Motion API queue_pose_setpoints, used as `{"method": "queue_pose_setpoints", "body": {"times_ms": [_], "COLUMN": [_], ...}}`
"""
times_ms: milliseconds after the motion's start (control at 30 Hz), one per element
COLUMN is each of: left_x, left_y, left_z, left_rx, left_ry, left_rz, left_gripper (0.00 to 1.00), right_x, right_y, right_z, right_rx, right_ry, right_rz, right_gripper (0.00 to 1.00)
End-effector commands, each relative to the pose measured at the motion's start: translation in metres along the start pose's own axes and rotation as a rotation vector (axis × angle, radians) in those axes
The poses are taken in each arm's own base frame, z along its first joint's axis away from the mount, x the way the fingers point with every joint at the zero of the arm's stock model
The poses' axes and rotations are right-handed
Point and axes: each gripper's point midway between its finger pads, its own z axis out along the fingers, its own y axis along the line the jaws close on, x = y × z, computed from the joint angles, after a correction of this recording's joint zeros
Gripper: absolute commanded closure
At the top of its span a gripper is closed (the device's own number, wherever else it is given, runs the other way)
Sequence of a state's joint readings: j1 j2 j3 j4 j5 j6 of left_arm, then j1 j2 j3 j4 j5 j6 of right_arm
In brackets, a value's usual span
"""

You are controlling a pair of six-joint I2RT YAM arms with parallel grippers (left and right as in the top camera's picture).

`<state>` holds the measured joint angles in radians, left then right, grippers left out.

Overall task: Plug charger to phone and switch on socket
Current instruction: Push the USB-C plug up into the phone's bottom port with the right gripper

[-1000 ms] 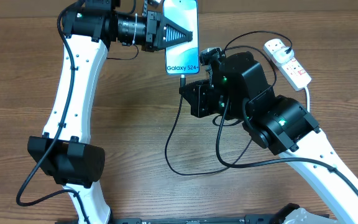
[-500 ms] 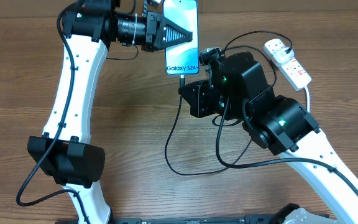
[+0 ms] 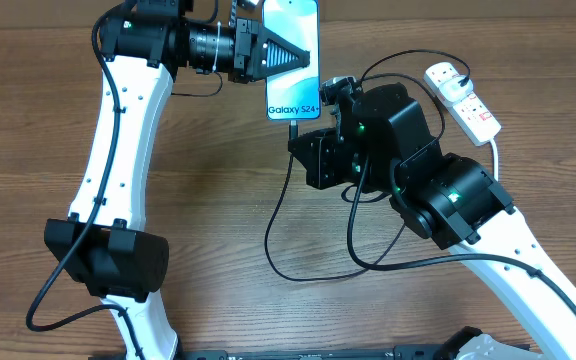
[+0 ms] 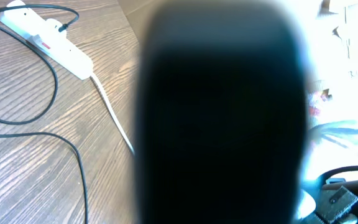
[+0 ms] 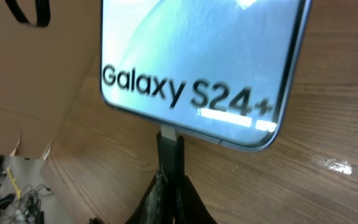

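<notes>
Left gripper (image 3: 303,57) clamps the phone (image 3: 296,22) from the side near the far edge of the table (image 3: 208,200), one black finger (image 3: 278,52) lying across the light blue screen, as seen from overhead. Right gripper (image 3: 296,138) sits just below the short edge marked "Galaxy S24+", pressed shut on the plug tip (image 3: 293,126) of the charger (image 3: 271,235), whose thin black cable loops over the wood. Far right, a white adapter (image 3: 446,72) sits in the socket (image 3: 471,108), well apart from the phone.

From the left wrist, a blurred dark shape fills the middle of the frame — too close to make out, and the fingers cannot be told from it. Upper left lies the socket, a black lead at its far end and a thick white cord (image 4: 114,118) trailing from its near end.

From the right wrist, the pinched fingertips (image 5: 160,196) hold the plug upright against the phone's lower edge — whether it is fully seated cannot be told.
</notes>
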<state>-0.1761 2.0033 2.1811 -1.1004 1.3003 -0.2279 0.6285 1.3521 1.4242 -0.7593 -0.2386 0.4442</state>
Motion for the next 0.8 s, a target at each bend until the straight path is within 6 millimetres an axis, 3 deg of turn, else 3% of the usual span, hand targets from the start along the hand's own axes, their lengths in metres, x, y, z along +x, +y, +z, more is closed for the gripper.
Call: {"method": "queue_pose_setpoints", "body": {"times_ms": [0,767], "left_x": [0.0023,0.0075], "left_y": [-0.0182,-0.0169], "left_z": [-0.0036,-0.0036], "left_rx": [0.061,0.058], "left_ry": [0.007,0.016], "left_rz": [0.047,0.064], "left_gripper": [0.96,0.96], "right_x": [-0.0161,-0.0247], "right_y": [0.0036,0.0082], "right_z": [-0.01,-0.0107], "right_rx": [0.011,-0.006], "right_ry": [-0.061,-0.097], "right_rz": [-0.013,-0.022], "right_gripper": [0.96,0.96]}}
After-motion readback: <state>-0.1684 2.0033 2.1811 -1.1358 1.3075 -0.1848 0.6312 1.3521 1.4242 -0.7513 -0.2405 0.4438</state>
